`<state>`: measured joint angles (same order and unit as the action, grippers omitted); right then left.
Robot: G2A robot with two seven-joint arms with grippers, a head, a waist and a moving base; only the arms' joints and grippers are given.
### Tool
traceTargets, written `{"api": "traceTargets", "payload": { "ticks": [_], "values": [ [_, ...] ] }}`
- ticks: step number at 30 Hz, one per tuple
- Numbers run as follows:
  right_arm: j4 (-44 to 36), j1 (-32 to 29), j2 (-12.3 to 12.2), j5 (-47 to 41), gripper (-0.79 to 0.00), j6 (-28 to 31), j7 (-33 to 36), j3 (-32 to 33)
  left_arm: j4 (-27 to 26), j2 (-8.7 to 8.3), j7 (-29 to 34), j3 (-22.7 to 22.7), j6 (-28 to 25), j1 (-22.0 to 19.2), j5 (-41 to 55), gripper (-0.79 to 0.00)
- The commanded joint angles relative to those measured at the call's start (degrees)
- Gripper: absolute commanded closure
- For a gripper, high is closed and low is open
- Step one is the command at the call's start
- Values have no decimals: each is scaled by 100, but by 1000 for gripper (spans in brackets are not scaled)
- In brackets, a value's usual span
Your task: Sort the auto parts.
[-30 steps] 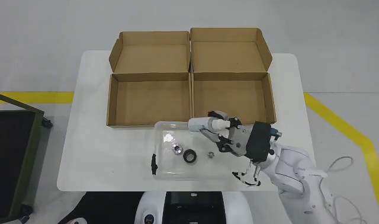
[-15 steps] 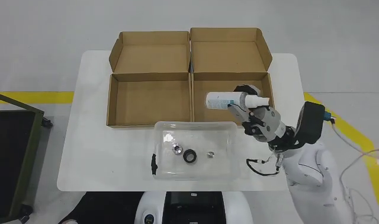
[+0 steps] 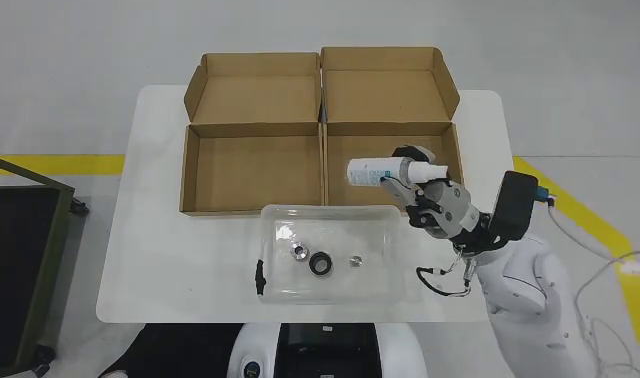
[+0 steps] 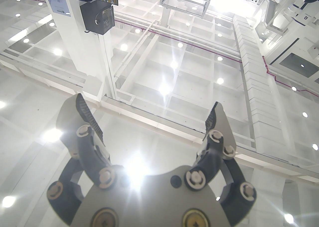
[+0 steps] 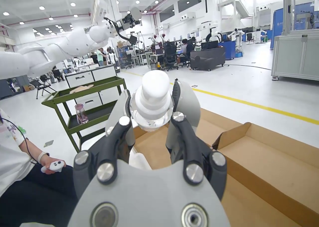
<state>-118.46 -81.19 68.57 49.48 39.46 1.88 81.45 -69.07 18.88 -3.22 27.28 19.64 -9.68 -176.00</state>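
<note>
1. Currently grips one white bottle [image 3: 368,169] [image 5: 154,99] in the right gripper [image 3: 408,175] [image 5: 151,113], jaws clamped on the cap end.
2. Holds that bottle level above the near half of the right box [image 3: 372,144], base toward the left box [image 3: 250,173].
3. Points the one left gripper [image 4: 148,105] up at the ceiling, jaws spread wide.
4. Counts two open cardboard boxes, side by side and touching, lids folded back on the far side.
5. Counts one clear tray [image 3: 378,280] just beside the boxes' near walls, with three pieces inside: silver part [image 3: 296,251], black ring [image 3: 320,264], small silver nut [image 3: 354,261].
6. Counts one black clip [image 3: 260,276] at the tray's left edge; cannot tell whether on the rim or beside it.
7. Rests boxes and tray on one white table [image 3: 160,238]. Stands on grey floor with yellow line [image 3: 60,164]; one green cart [image 3: 30,268] [image 5: 82,103] to the left.
</note>
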Motion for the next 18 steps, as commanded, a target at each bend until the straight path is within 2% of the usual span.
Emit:
{"api": "traceTargets", "payload": {
  "ticks": [1, 8, 18],
  "values": [
    [126, 15, 0, 162, 0, -55, 27, -46, 0, 0, 0, 0, 0, 0, 0, -785],
    [652, 156, 6, 773, 0, -461, 189, -216, 0, 0, 0, 0, 0, 0, 0, -785],
    [1244, 703, 41, 1929, 0, -1262, 535, -606, 0, 0, 0, 0, 0, 0, 0, -785]
  ]
}}
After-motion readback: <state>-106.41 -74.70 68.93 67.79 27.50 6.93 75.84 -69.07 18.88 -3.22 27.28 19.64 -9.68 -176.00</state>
